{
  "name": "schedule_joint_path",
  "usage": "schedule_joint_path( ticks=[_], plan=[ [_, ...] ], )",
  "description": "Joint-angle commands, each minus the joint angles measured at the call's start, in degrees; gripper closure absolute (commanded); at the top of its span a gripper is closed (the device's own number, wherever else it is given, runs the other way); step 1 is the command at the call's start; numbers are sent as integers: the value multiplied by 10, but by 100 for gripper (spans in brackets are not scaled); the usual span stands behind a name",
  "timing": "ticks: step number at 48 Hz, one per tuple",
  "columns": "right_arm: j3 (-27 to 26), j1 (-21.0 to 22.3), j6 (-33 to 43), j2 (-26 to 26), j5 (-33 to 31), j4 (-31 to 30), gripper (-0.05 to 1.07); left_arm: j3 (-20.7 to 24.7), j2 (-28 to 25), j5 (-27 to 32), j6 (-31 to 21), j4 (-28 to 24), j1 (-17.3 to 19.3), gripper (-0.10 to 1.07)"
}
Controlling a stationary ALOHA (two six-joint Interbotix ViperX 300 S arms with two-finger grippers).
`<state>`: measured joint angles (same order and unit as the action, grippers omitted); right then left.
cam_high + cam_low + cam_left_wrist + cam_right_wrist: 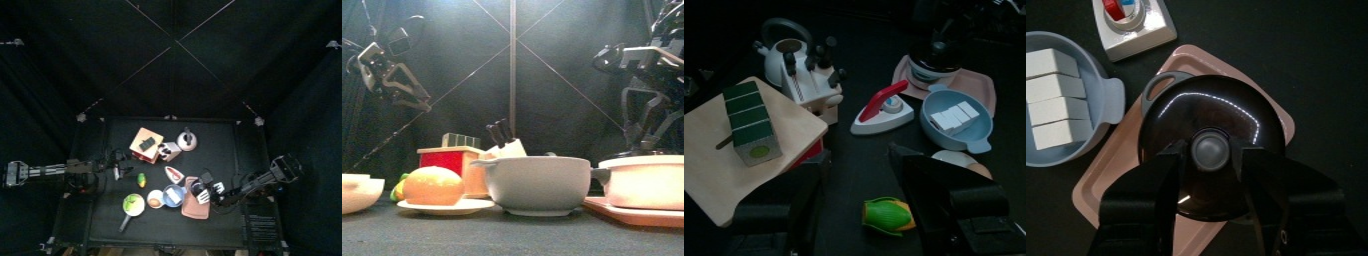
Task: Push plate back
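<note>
In the top view, the plate (197, 196) is seen near the tabletop's (227, 150) front edge, right of the middle, with a dark pot on it. The right gripper (214, 194) is placed at the plate's right side, and the left gripper (114, 166) is held over the tabletop's left part, well apart from the plate.

In the front view, the plate (639, 211) is seen at the right, lying flat on the tabletop, with a white pot (644, 179) resting on it. A grey bowl (539, 183) is set just beside it.

In the left wrist view, the plate (974, 92) is seen beyond the open jaws, behind a blue bowl (955, 119) and a toy iron (879, 106).

In the right wrist view, the plate (1120, 164) is seen beneath a black pot lid (1205, 140). The right jaws are spread wide on either side of the lid's knob (1209, 152); nothing is gripped.
</note>
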<state>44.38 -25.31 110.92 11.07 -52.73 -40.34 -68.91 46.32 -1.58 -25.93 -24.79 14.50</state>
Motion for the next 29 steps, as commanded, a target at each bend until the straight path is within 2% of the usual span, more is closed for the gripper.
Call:
schedule_joint_path(
  ticks=[1, 10, 16, 29],
  plan=[
    [-15, 1, 0, 21, -6, -9, 24, 9, -2, -3, 0, 0, 0, 11],
    [-29, -5, 0, 39, -32, -24, 24, 9, -2, -3, 0, 0, 1, 11],
    [-34, -25, 1, 40, -32, -40, 24, 8, -2, -3, 0, 0, 1, 11],
    [-54, -85, 0, -8, 33, -93, 25, 6, -2, 4, -1, 0, 0, 11]
  ],
)
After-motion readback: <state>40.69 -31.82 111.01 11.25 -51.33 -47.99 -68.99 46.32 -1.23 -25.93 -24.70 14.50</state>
